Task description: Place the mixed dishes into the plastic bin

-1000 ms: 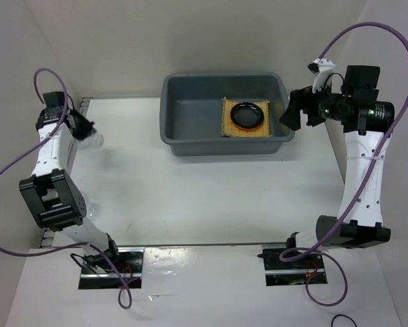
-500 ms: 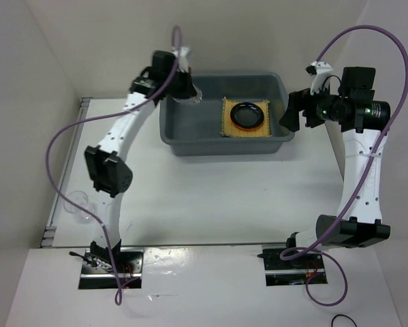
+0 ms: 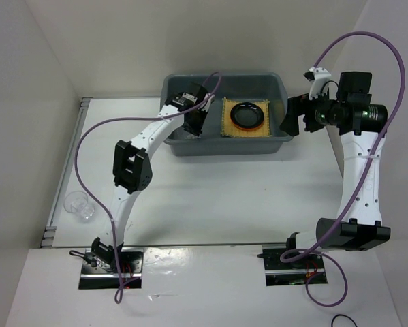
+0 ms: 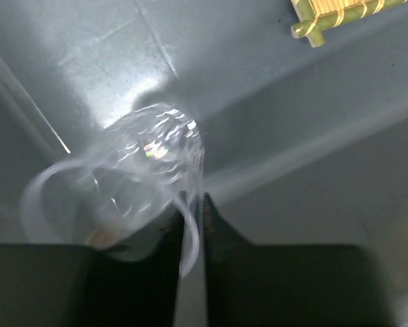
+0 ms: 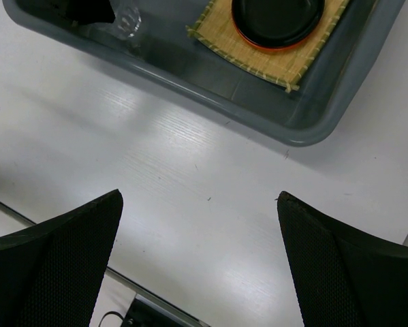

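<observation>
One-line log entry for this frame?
left gripper: pinching cup in bin | right gripper: open, empty | mat, black plate: in bin | spare cup: on table

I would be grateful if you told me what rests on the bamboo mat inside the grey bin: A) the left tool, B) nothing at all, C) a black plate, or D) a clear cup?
C: the black plate lies in the middle of the bamboo mat, which sits on the floor of the grey bin.
</observation>
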`<action>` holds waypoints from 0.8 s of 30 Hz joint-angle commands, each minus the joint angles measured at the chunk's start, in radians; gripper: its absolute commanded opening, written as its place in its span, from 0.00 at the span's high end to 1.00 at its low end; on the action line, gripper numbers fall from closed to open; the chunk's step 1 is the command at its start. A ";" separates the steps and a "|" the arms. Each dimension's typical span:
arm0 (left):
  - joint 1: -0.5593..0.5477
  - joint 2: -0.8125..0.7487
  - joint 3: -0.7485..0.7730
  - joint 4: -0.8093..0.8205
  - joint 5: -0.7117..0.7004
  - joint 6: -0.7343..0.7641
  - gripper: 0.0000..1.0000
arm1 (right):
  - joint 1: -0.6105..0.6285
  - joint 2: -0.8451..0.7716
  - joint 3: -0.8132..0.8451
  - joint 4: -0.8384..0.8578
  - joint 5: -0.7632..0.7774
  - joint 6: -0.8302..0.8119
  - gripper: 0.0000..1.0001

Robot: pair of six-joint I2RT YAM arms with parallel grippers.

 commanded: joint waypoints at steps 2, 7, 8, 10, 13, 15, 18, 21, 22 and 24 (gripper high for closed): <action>-0.015 0.005 0.005 0.006 -0.040 0.024 0.70 | -0.001 -0.053 -0.020 0.039 0.023 -0.009 0.02; -0.015 0.014 0.025 -0.004 -0.069 0.015 0.41 | -0.001 -0.053 -0.029 0.039 0.032 -0.009 0.02; -0.015 0.005 0.025 -0.014 -0.084 0.015 0.28 | -0.001 -0.053 -0.029 0.039 0.032 -0.009 0.02; -0.024 -0.015 0.076 -0.026 -0.178 -0.022 0.19 | -0.001 -0.053 -0.029 0.039 0.032 -0.009 0.02; -0.024 -0.107 0.178 -0.027 -0.319 -0.061 0.11 | -0.001 -0.053 -0.040 0.039 0.032 -0.009 0.02; -0.024 -0.198 0.227 -0.017 -0.395 -0.082 0.03 | -0.001 -0.062 -0.051 0.048 0.032 -0.009 0.02; 0.036 -0.306 0.211 -0.017 -0.598 -0.161 0.00 | -0.001 -0.063 -0.060 0.048 0.032 -0.009 0.02; 0.137 -0.370 0.165 -0.152 -0.866 -0.414 0.00 | -0.001 -0.063 -0.060 0.048 0.023 -0.009 0.02; 0.178 -0.389 0.150 -0.272 -0.867 -0.497 0.00 | -0.001 -0.072 -0.060 0.048 0.023 -0.009 0.02; 0.275 -0.423 0.061 -0.338 -0.760 -0.681 0.00 | -0.001 -0.072 -0.060 0.048 0.014 -0.009 0.02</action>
